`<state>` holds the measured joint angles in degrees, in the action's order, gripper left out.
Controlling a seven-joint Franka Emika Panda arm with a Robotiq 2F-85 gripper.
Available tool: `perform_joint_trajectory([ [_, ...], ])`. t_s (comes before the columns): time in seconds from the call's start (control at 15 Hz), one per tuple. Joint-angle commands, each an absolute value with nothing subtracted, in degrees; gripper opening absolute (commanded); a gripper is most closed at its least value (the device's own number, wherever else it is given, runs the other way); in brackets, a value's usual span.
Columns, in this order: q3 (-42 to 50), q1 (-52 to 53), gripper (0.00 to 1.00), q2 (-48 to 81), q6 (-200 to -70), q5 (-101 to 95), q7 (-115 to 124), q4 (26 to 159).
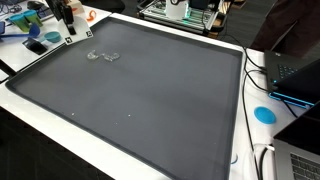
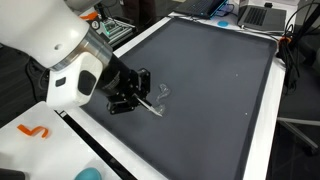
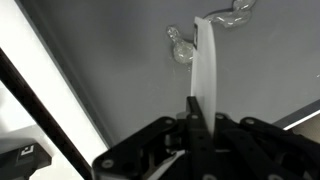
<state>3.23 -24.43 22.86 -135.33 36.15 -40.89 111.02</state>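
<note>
A dark mat covers nearly the whole white desk. Low over it, the fingers are clamped on a white sheet, its edge pointing to twelve o'clock in the wrist view. A crumpled clear scrap lies just beside it at eleven. I reckon the thin sheet could flex and merely skid the scrap away.

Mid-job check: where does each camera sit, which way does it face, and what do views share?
Exterior view: high, across the table, overlooking the whole dark mat and a clear bit near its far corner; robot hard to make out.
Exterior view: close beside the arm, looking along the dark mat; arm and gripper show.
Wrist view: above the gripper, shut on a white sheet, facing the dark mat.
Shared: all show the clear bit.
</note>
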Motion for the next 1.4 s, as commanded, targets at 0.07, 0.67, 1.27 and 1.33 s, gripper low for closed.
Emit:
perform_joint_trajectory([
  [0.07, 3.91, -23.62, 0.01, 19.71, -135.18, 35.39, -41.79, 114.9],
  [0.67, 4.56, -20.14, 0.01, 15.3, -135.7, 32.45, -38.2, 119.52],
  [1.27, 5.36, -15.9, 0.01, 10.53, -136.5, 23.15, -27.41, 122.79],
  [1.33, 5.4, -15.35, 0.01, 9.91, -136.39, 21.54, -25.73, 122.93],
])
